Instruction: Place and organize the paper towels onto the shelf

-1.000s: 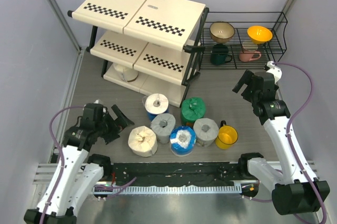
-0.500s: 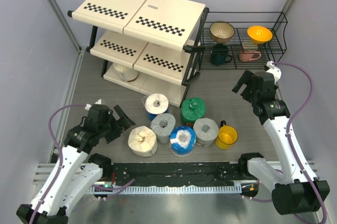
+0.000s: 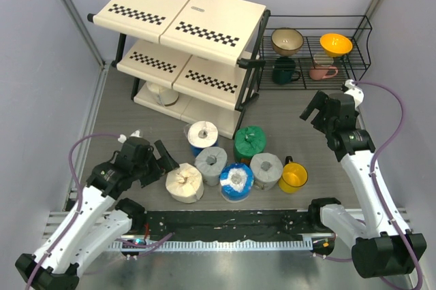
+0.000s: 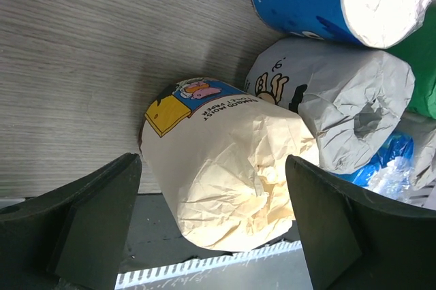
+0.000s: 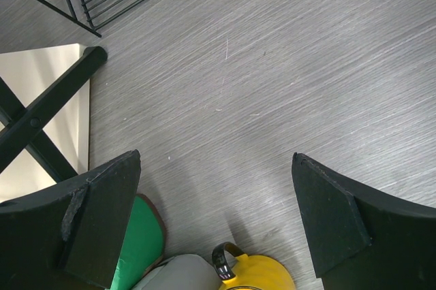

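The shelf stands at the back left, with one cream roll on its bottom tier. Six paper towels stand clustered on the table: a cream roll, two grey, two blue-and-white and a green one. My left gripper is open just left of the front cream roll. In the left wrist view that roll lies between and just ahead of the spread fingers of the left gripper. My right gripper is open and empty, right of the green roll.
A yellow mug stands against the right grey roll and shows in the right wrist view. A black wire rack with bowls and mugs stands at the back right. The shelf's black leg is at the left of the right wrist view.
My left gripper has moved right, closer to the front cream roll, still open. The right arm and the rolls have not moved.
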Motion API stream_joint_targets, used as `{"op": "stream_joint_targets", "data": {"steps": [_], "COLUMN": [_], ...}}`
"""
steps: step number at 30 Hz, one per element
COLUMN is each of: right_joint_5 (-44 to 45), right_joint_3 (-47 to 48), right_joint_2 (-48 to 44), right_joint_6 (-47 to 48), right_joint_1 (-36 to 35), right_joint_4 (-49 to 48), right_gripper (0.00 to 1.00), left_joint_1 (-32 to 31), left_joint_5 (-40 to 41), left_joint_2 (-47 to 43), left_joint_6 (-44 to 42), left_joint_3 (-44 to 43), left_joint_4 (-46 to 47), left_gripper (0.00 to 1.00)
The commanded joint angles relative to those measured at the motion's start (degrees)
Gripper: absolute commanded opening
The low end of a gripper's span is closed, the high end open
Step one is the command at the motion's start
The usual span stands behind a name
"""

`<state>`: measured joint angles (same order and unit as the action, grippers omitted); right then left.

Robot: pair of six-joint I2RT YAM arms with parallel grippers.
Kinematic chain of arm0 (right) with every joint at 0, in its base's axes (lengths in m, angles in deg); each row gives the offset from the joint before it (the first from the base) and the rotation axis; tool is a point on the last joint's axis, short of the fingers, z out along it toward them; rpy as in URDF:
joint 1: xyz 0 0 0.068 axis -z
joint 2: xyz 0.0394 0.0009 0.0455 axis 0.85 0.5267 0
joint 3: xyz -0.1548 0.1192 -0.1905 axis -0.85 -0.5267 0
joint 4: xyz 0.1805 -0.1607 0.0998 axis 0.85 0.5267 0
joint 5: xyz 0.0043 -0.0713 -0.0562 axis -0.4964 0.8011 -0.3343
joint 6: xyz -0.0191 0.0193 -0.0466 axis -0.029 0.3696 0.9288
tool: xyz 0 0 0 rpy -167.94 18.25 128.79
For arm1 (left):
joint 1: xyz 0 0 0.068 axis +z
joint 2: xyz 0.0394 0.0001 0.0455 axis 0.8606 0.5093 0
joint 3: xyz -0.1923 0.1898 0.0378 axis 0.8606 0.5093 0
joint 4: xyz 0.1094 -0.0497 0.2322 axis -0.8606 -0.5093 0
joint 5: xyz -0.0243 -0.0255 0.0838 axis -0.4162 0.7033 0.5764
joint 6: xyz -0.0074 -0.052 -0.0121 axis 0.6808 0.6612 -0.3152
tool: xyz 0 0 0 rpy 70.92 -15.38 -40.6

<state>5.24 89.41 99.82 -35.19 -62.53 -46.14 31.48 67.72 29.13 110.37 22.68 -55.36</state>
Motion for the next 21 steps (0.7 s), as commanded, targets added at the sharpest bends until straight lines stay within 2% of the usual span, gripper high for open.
{"op": "stream_joint_targets", "data": {"steps": [1, 15, 21], "right_joint_5": [-0.5, -1.1, -1.4], "right_joint_3": [-0.1, -1.4, -2.0], "right_joint_2": [-0.3, 0.0, 0.1], "right_joint_6": [-0.5, -1.3, -1.7], "right_joint_1": [-0.1, -0.1, 0.0], "right_joint_4": [-2.0, -2.7, -3.0], "right_gripper": [0.98, 0.98, 0.97], "left_joint_1": [-2.2, -9.0, -12.7], "left_joint_5": [4.3, 6.4, 8.4], "left_joint_2": [-0.1, -0.8, 2.0], "left_joint_6": [1.3, 2.7, 4.0], "left_joint_3": [-0.5, 1.5, 2.2], "left_joint_4": [0.5, 0.9, 1.5], "left_gripper": [0.91, 0.86, 0.85]}}
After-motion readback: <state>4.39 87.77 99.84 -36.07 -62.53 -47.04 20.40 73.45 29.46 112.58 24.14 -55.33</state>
